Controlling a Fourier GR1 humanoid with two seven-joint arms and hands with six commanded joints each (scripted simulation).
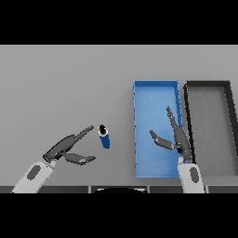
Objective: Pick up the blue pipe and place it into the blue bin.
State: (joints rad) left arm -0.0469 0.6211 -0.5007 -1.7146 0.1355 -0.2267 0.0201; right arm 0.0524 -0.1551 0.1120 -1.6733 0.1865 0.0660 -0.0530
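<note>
The blue pipe (105, 137) stands upright on the grey surface (65, 83), well left of the blue bin (137, 130) and apart from it, with its dark open end facing up. It is a short, straight, round piece; it is judged to be rigid and light, with a smooth wall that may slip or tip over if pushed from one side only. The recommended hold is across the middle of the body, with the thumb on one side and the fingers on the other, so that the piece cannot pivot or roll out. The left hand (69, 148) sits just beside the pipe on its left, with fingers extended and the thumb spread below them; it is open and holds nothing, and one fingertip reaches close to the pipe without clear contact. The right hand (179, 139) hangs over the right part of the blue bin, likewise open and empty, with its thumb pointing inward over the bin floor. A dark bin (188, 116) stands just beside the blue bin on the right and is not the target. Nothing lies between the pipe and the blue bin, but the bin's left wall must be cleared, and the right hand occupies part of the drop area.
</note>
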